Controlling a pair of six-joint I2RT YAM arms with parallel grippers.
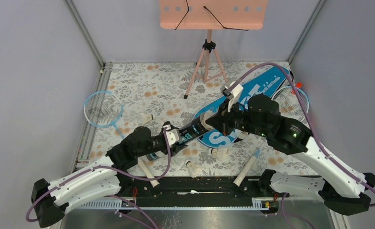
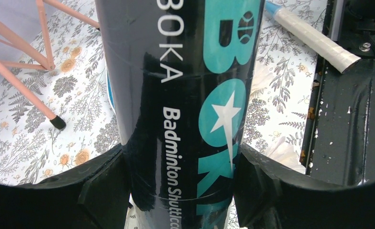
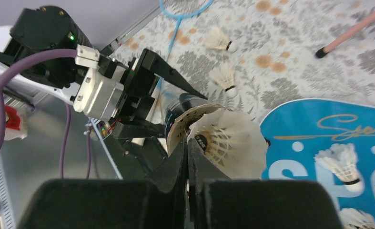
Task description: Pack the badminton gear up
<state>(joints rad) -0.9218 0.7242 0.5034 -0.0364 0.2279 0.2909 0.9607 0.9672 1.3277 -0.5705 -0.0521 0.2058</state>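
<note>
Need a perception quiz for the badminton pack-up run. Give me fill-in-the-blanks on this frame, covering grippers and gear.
1. The left gripper is shut on the black ___.
2. The right gripper pinches a white feather ___ at that container's open mouth.
3. The bag lettered SPORT is ___ in colour.
4. The tripod stand at the far side is ___ in colour.
Missing words: tube; shuttlecock; blue; pink.
</note>
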